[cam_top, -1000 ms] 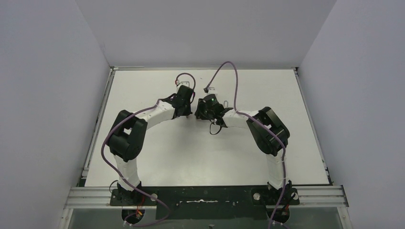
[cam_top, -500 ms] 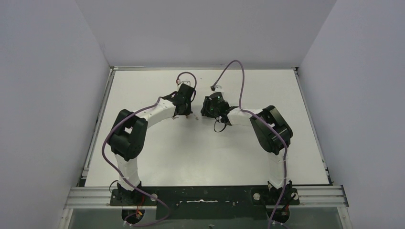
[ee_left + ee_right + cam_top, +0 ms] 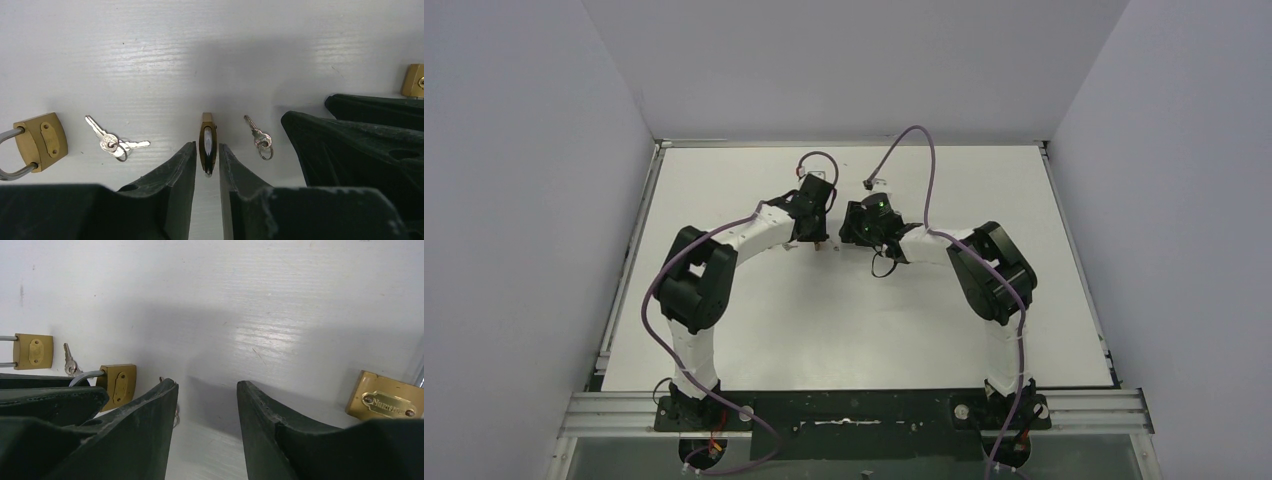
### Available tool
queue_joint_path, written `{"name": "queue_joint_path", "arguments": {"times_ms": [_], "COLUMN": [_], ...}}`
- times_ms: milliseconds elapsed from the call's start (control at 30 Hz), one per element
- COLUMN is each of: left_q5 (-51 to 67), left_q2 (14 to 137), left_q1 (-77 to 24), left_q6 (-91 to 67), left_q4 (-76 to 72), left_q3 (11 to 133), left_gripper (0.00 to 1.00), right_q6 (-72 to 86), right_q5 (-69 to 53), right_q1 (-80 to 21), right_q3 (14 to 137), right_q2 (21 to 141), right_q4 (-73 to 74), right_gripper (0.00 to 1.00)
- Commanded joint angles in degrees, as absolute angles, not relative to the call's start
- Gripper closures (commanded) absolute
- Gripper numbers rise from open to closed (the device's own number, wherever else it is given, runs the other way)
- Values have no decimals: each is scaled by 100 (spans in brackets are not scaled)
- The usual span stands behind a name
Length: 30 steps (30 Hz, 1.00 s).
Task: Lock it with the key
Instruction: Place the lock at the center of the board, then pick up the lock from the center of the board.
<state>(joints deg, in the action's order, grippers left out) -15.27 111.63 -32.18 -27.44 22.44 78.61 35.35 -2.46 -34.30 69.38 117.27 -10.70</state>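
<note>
A brass padlock [image 3: 207,141] sits edge-on between my left gripper's [image 3: 207,149] fingers, which are just clear of its sides. In the right wrist view the same padlock [image 3: 120,382] shows its face and steel shackle beside the left fingers [image 3: 50,402]. From above it is a small brass spot [image 3: 821,245] under the left gripper [image 3: 818,236]. A single key on a ring [image 3: 258,137] lies just right of it, and a pair of keys [image 3: 111,141] lies to its left. My right gripper [image 3: 206,386] is open and empty over bare table, close to the left one [image 3: 850,236].
A second padlock [image 3: 41,141] with a closed shackle lies at the left, also in the right wrist view [image 3: 33,351] beside a key [image 3: 70,362]. A third brass padlock [image 3: 387,400] lies at the right. The right gripper's fingers [image 3: 360,145] crowd the left wrist view.
The right gripper has drawn back to the right, away from the left one. The left gripper has shifted slightly right with the padlock still under it.
</note>
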Motion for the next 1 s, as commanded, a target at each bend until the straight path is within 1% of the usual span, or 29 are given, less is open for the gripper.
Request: {"name": "queue_joint_path", "arguments": {"times_ms": [0,133,367,500,600,700,800,967], "left_q5": [-1420,-1411,-1457,-1481,-1492,-1459,-1312,-788], "left_q2": [11186,11205,11130,11012,10888,10725,10466,9932], "left_q1": [-3208,-3201,-3148,-3112,-3094,-3072,-3007,-2729], "left_q6": [-2699,-2680,-2523,-2354,-2233,-2115,-2048,-2150], "left_q4": [2280,2318,2446,2483,2478,2479,2439,2156], "left_q3": [8175,8226,8397,8567,8681,8718,8631,8177], "left_gripper": [76,71,71,70,68,62,56,50], "right_q6": [3478,3479,3409,3208,2861,2544,2199,2172], "right_q5": [-193,-193,-187,-207,-22,457,841,1272], "right_q1": [-3428,-3421,-3147,-2921,-2909,-2905,-2905,-2917], "right_q3": [6933,6918,6789,6896,7094,7355,7735,8086], "right_q2": [11363,11349,10980,10587,10351,10269,10458,10875], "right_q4": [-1325,-1352,-1266,-854,-493,124,919,1763], "right_gripper": [51,50,48,45,42,40,40,40]}}
